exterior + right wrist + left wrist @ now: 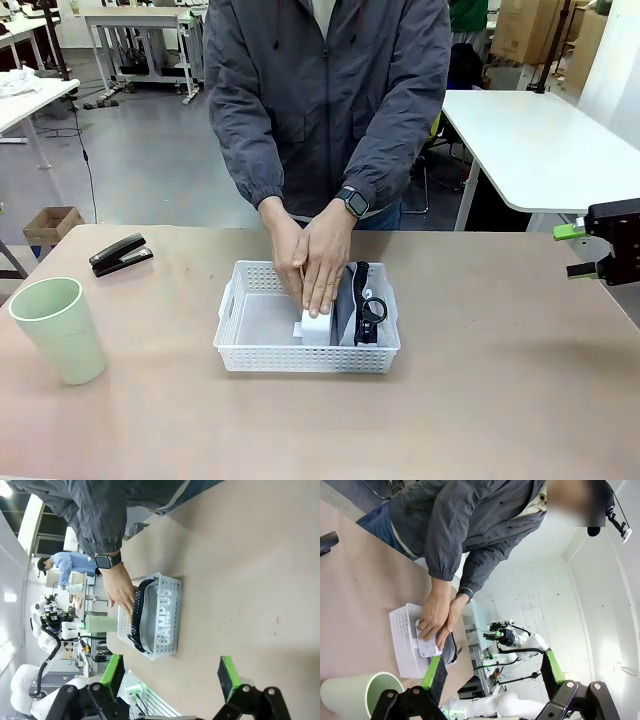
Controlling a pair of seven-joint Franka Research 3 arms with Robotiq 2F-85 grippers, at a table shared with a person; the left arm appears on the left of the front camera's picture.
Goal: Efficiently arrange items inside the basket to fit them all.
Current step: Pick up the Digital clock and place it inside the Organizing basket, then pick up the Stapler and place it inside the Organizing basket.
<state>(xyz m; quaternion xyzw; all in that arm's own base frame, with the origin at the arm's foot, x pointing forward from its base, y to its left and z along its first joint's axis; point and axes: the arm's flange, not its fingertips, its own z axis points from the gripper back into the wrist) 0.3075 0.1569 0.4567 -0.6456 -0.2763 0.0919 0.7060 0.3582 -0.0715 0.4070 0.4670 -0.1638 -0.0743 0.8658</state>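
One pouch reads CAMPUS through basket in right wrist view.

Bright, even indoor light; soft shadows, wide-angle distortion.

White lattice plastic basket, pale green plastic cup, black stapler, grey pouch with black zipper, small white box, tan tabletop.

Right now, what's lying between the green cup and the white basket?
Nothing: in the front view the table between the pale green cup and the basket is bare. The black stapler lies farther back, off that line.
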